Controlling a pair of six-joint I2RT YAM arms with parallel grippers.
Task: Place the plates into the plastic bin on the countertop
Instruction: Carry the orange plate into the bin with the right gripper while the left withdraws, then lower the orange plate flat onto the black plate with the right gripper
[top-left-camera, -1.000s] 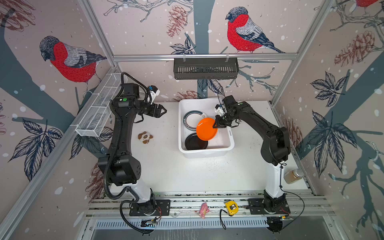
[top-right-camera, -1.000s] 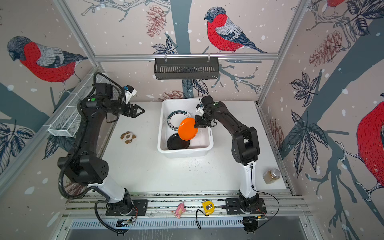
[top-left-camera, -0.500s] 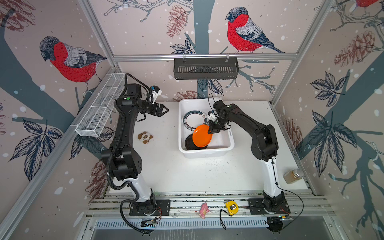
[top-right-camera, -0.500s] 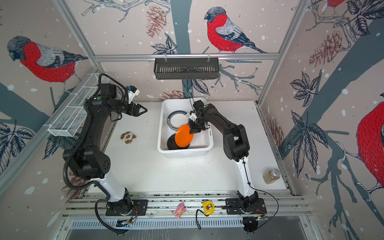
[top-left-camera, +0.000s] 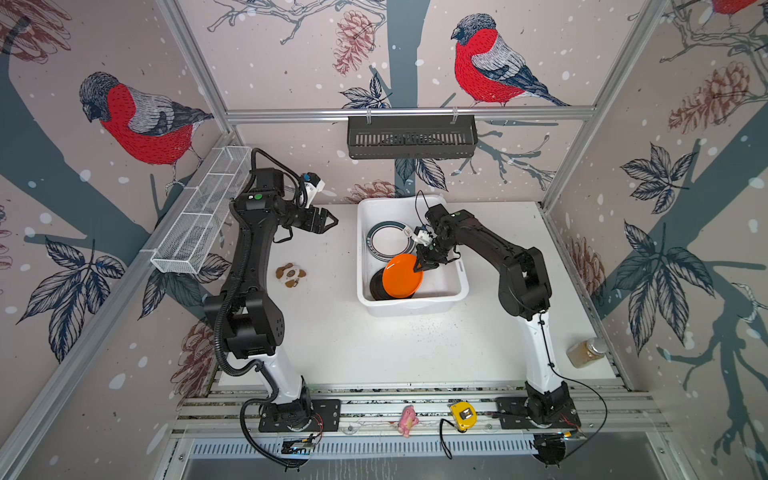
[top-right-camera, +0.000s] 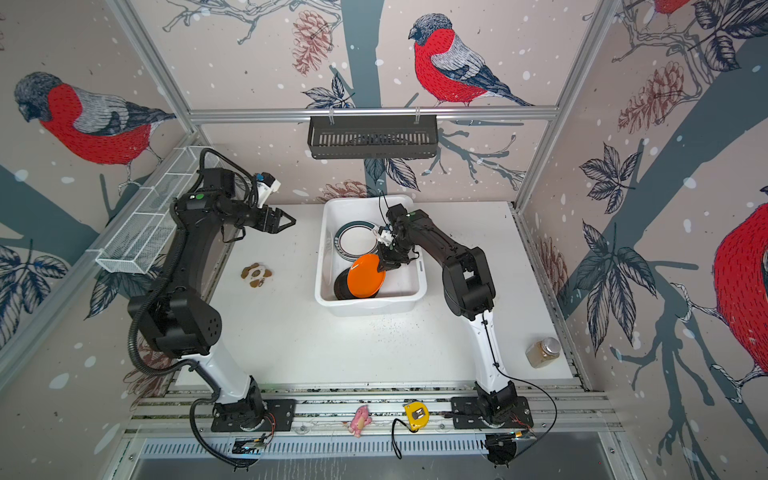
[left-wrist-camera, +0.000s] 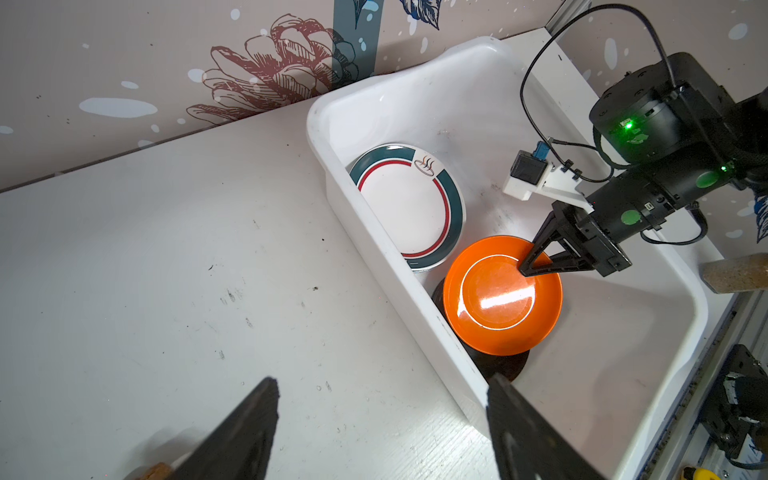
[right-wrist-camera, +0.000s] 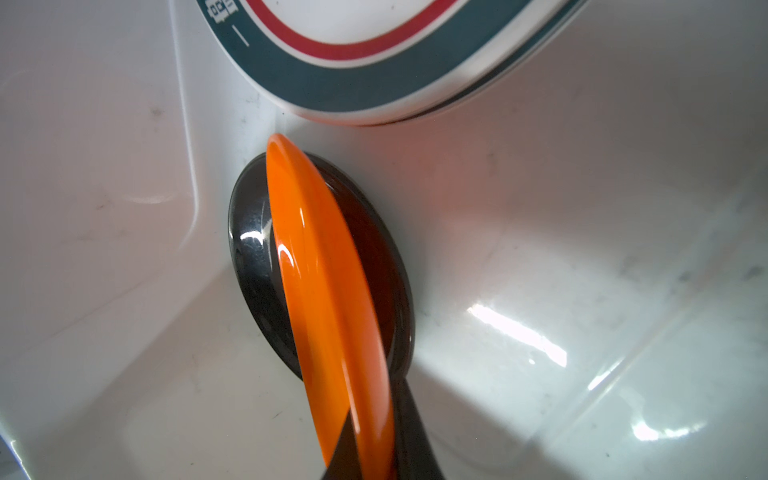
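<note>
Left wrist view shows the right fingers (left-wrist-camera: 552, 268) pinching the rim of the orange plate (left-wrist-camera: 503, 299) inside the plastic bin (left-wrist-camera: 436, 83). The orange plate hangs tilted over the black plate (left-wrist-camera: 498, 365), which lies flat on the bin floor in the corner nearest the left arm's base. Seen from the right wrist view, the orange plate (right-wrist-camera: 316, 291) stands edge-on across the black plate (right-wrist-camera: 249, 257); whether its far edge touches the black one cannot be told. A white plate (left-wrist-camera: 411, 208) with a teal band and a red ring lies farther back in the bin, along the same side wall, apart from the orange plate. In the right wrist view a second, darker rim shows under the edge of this white plate (right-wrist-camera: 332, 79).

The left fingers (left-wrist-camera: 519, 432) are spread wide and hold nothing, raised above the counter (left-wrist-camera: 166, 249) beside the bin. In both top views the bin (top-left-camera: 409, 307) sits on the counter (top-left-camera: 374, 345) toward the back wall, between the two arms. A small brown-and-white object (top-left-camera: 291, 274) lies on the counter near the left arm, and a jar (top-left-camera: 586, 353) stands at the counter's edge by the right arm.
</note>
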